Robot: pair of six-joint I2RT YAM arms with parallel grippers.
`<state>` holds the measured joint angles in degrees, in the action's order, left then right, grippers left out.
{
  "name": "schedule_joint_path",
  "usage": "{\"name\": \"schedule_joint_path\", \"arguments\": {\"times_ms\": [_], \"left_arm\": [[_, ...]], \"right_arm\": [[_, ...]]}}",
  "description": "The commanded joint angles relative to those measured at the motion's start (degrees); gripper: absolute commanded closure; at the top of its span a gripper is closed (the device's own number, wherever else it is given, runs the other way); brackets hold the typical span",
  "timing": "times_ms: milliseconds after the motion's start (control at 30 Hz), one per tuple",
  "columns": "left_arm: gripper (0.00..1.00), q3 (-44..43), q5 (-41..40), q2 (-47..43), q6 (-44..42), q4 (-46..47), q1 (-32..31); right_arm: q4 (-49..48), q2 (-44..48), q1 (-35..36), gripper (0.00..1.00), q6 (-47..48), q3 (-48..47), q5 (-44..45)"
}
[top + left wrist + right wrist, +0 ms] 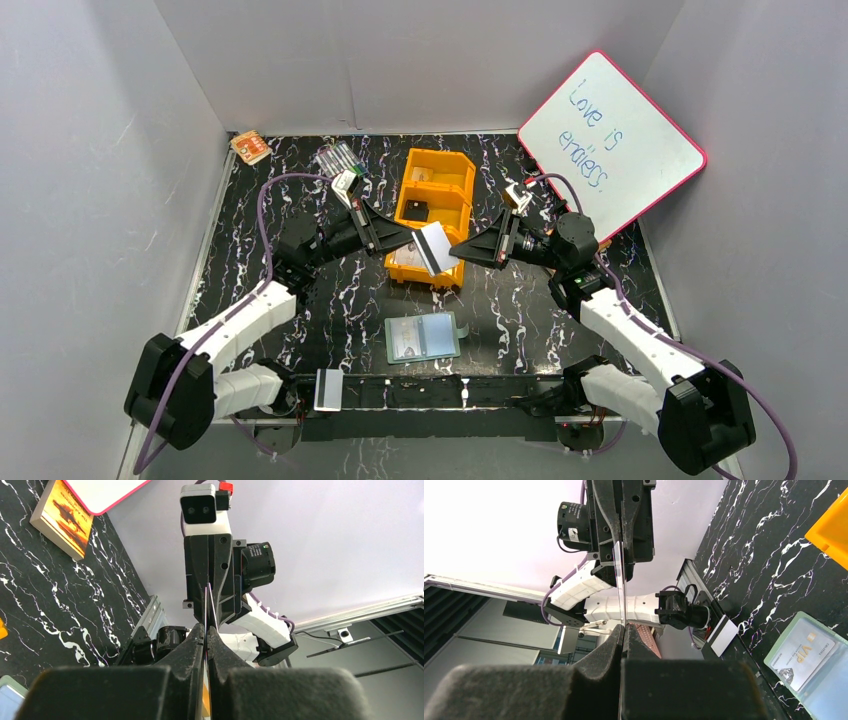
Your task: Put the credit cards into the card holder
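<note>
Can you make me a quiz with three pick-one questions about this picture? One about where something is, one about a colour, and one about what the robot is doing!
1. Where does the card holder lie?
A on the table, in front of the tray
B inside the tray
C up in the air

2. What colour is the tray?
A blue
B orange
C green

3. Who grips the raised credit card?
A left tool and right tool together
B left tool alone
C nobody

Answers:
1 A: it lies open on the black table, nearer the arms.
2 B: its walls are orange.
3 A: both tools pinch it from opposite sides.
</note>
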<state>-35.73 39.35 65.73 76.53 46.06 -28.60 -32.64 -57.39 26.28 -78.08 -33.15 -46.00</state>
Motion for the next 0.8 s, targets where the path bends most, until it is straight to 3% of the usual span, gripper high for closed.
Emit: {"name": "schedule_joint_path", "arguments": {"times_ms": [0,367,767], "left_arm": [[1.00,0.22,-3.20,-3.53,-1.19,-1.52,1.09],[1.00,-0.26,-5.47,-6.35,-3.87,-7.82,3.63],[1.00,-1.44,-10.17,-8.18,-9.78,-20.65,4.17]], "right_arm": [[-3.76,-0.15,0.12,1.00,0.24,0.16,0.87],[-3.12,-1.08,-0.48,0.96,1.27,-0.05,0.53],[5.91,0.91,-3.06,1.00,7.79,-2.15,4.51]]}}
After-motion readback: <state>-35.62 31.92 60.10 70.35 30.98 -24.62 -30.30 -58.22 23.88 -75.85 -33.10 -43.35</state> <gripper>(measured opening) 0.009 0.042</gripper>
